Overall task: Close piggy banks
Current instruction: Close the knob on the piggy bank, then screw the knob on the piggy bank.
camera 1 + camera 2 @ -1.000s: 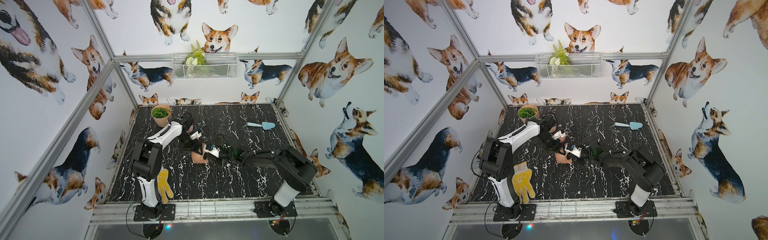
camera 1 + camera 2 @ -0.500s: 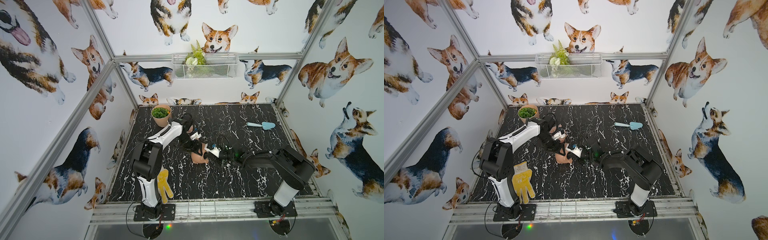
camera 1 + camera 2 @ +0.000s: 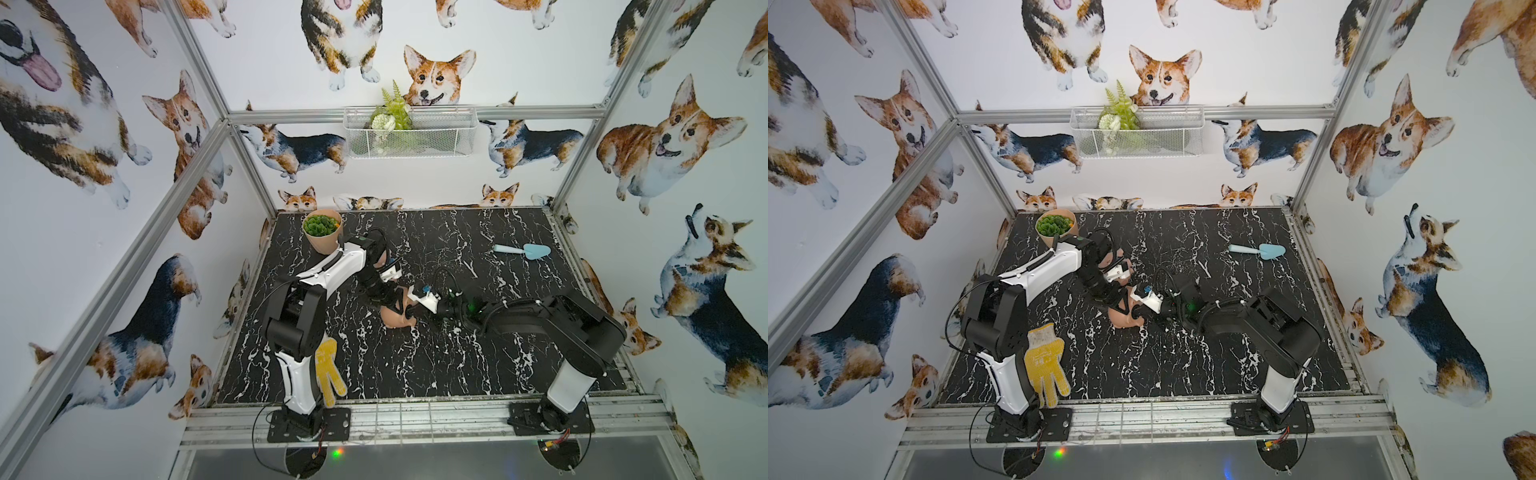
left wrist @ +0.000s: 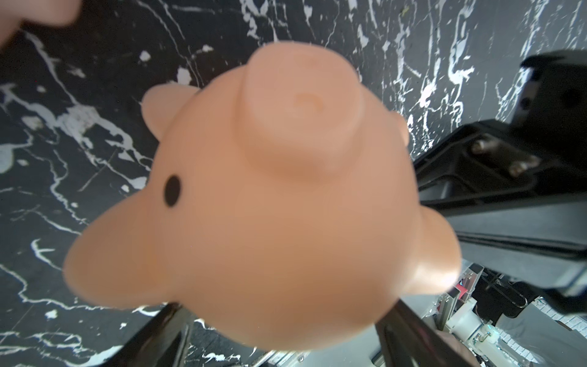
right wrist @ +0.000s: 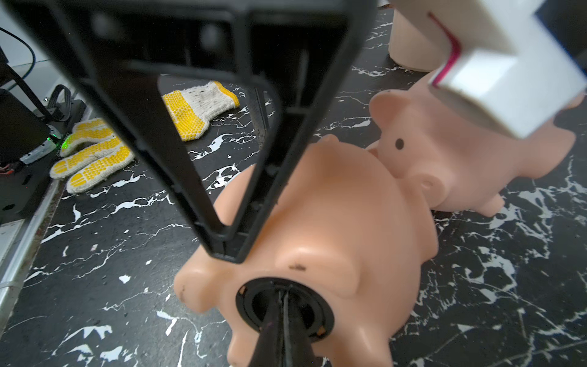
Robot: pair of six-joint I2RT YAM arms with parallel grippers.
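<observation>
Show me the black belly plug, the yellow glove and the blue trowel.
black belly plug (image 5: 247, 300): right wrist view, outer ring.
yellow glove (image 3: 1043, 360): in a top view, palm.
blue trowel (image 3: 537, 250): in a top view, blade.

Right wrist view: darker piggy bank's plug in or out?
In: the black plug sits in the belly hole of the piggy bank, the shut right gripper pressing its centre. Fully seated: cannot tell.

The piggy bank (image 5: 333, 222) is tan-pink, the table (image 5: 111, 254) white-veined black

You get bright, even light in both top views. In the left wrist view the piggy bank (image 4: 270, 206) blurs.
</observation>
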